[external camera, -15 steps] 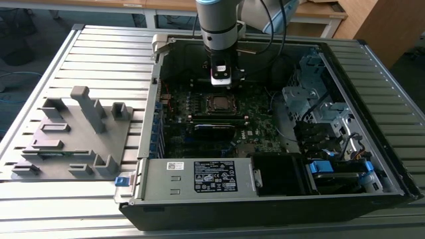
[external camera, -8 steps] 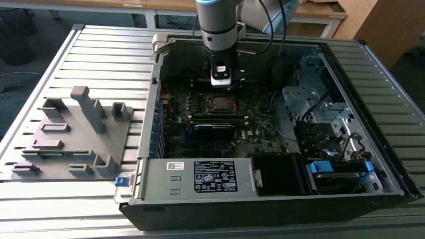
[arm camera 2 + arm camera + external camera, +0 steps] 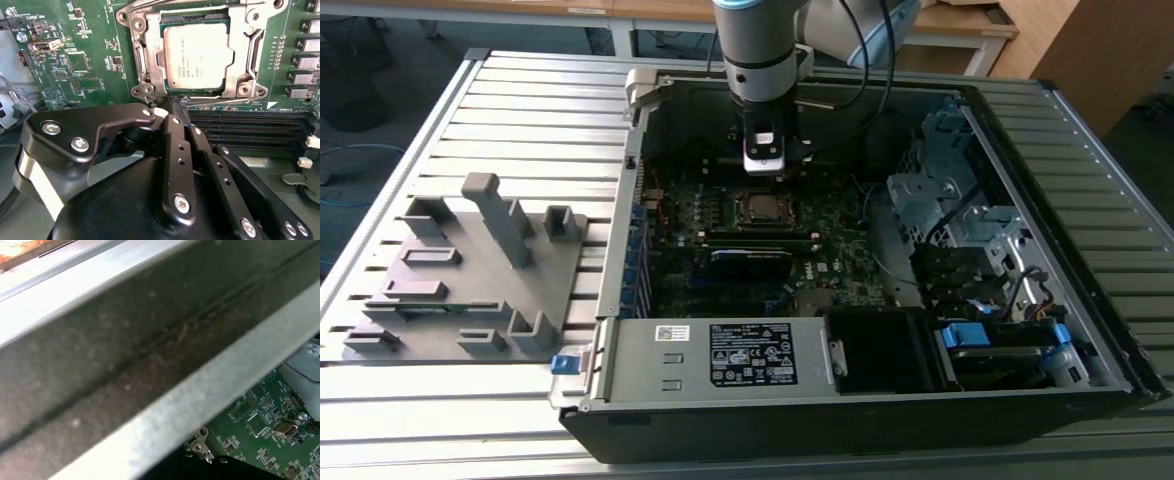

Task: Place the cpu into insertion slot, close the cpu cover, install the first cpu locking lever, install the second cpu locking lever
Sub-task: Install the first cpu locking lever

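Observation:
The cpu (image 3: 199, 55), a silvery square chip, lies in the insertion slot (image 3: 134, 50) on the green motherboard (image 3: 85, 75). The cpu cover (image 3: 241, 75), a metal frame with a cut-out centre, lies flat over the chip's edges. A thin wire locking lever (image 3: 220, 101) runs along the socket's side next to the memory slots. My gripper (image 3: 175, 104) has its black fingers (image 3: 172, 135) closed together, tips at the socket's corner by that lever's end. In the exterior view the gripper (image 3: 767, 165) hangs inside the open computer case just behind the cpu (image 3: 761, 208).
Long black memory slots (image 3: 245, 127) lie beside the socket. The case walls (image 3: 630, 150) enclose the board, with a drive cage (image 3: 947, 200) on the exterior view's right and a power supply (image 3: 720, 355) at the front. A grey fixture (image 3: 467, 270) stands outside on the slatted table.

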Robot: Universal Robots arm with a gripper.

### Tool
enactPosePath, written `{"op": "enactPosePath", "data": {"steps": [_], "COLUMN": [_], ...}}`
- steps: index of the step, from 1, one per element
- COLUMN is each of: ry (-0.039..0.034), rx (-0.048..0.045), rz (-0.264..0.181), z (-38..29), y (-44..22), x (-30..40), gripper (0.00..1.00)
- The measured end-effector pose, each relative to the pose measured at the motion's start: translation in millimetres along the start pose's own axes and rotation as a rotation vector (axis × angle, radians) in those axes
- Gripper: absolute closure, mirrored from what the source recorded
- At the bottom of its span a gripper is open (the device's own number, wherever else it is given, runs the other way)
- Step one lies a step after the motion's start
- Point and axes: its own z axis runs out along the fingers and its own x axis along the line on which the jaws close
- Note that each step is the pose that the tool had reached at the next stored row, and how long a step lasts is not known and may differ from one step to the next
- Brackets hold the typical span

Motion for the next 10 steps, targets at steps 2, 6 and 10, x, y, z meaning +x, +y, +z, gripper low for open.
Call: {"op": "enactPosePath", "data": {"steps": [2, 6, 10], "ry": [-0.0006, -0.0009, -0.0007], "rx": [0.0007, 0.0010, 0.0009], "rz": [0.000, 0.000, 0.000], "z": [0.0, 0.0, -0.6], "y": [0.0, 0.1, 0.3], "x": [0.1, 0.2, 0.1], "gripper": [0.90, 0.90, 0.90]}}
